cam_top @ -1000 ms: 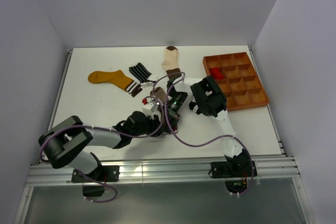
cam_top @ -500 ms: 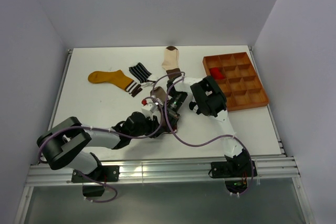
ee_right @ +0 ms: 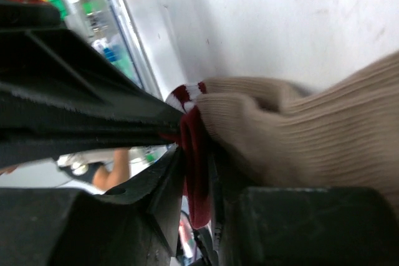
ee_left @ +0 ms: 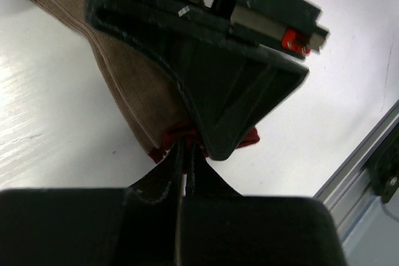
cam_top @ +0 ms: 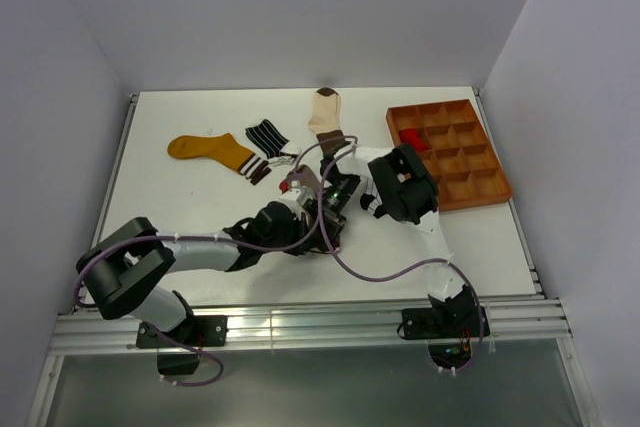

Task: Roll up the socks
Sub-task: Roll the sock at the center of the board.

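While lying at the middle of the table (cam_top: 180, 197), pinched at its red cuff from two sides: taupe sock (ee_left: 128, 85), clamped by fully closed left end effector (ee_left: 185, 157) and caught between narrowly parted fingers of right end effector (ee_right: 198, 172). Farther back: mustard sock (cam_top: 208, 150), striped sock (cam_top: 266, 135), cream sock (cam_top: 326, 115); red sock (cam_top: 411, 138) inside tray (cam_top: 478, 198)

Right gripper (ee_left: 215, 141) blocks left gripper (ee_left: 185, 154) head-on; table (cam_top: 480, 247) open near right
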Controlling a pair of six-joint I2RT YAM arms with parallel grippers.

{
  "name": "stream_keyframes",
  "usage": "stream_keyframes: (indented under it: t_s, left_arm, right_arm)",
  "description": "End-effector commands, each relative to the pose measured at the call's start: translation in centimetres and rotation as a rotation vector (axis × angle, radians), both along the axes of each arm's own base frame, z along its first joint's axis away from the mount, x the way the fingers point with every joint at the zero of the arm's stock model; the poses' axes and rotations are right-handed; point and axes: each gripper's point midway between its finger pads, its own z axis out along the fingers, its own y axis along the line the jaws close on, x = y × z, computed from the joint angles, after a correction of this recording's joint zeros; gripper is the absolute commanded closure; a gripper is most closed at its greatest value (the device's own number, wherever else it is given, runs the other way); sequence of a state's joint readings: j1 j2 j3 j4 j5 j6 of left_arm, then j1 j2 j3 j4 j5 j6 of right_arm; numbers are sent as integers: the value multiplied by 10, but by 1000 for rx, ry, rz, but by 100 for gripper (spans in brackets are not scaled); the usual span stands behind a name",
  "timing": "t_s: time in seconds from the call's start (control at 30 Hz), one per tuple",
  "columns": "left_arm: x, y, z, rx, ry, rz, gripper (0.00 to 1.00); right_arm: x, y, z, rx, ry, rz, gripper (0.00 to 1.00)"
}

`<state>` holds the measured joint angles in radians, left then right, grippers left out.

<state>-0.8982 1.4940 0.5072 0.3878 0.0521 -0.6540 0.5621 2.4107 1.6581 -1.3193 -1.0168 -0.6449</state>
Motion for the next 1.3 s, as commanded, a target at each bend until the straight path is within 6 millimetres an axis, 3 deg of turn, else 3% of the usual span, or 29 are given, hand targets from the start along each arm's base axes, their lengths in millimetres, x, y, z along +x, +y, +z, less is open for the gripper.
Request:
stream_keyframes:
  t_s: [0.0, 0.37, 0.57, 0.9, 1.1, 1.27]
  left_arm:
    - [5, -4, 3, 47, 73, 68, 100]
    - [-5, 10, -33, 214, 271, 160, 100]
    - [-7, 10, -42, 243, 315, 174, 100]
    - [-13, 8, -37, 185, 406, 162, 100]
    - [-14, 10, -31, 158, 479, 141, 100]
    - [-20, 17, -27, 131, 621, 125, 100]
  right_arm:
    - [24, 0, -1, 1, -203, -2, 71]
    - [48, -2, -3, -62, -394, -67, 58]
    - [59, -6, 0, -66, -455, -108, 52]
    - [99, -21, 30, -44, -589, -278, 45]
    - [117, -42, 42, -48, -658, -370, 45]
    - [128, -68, 57, -95, -875, -373, 48]
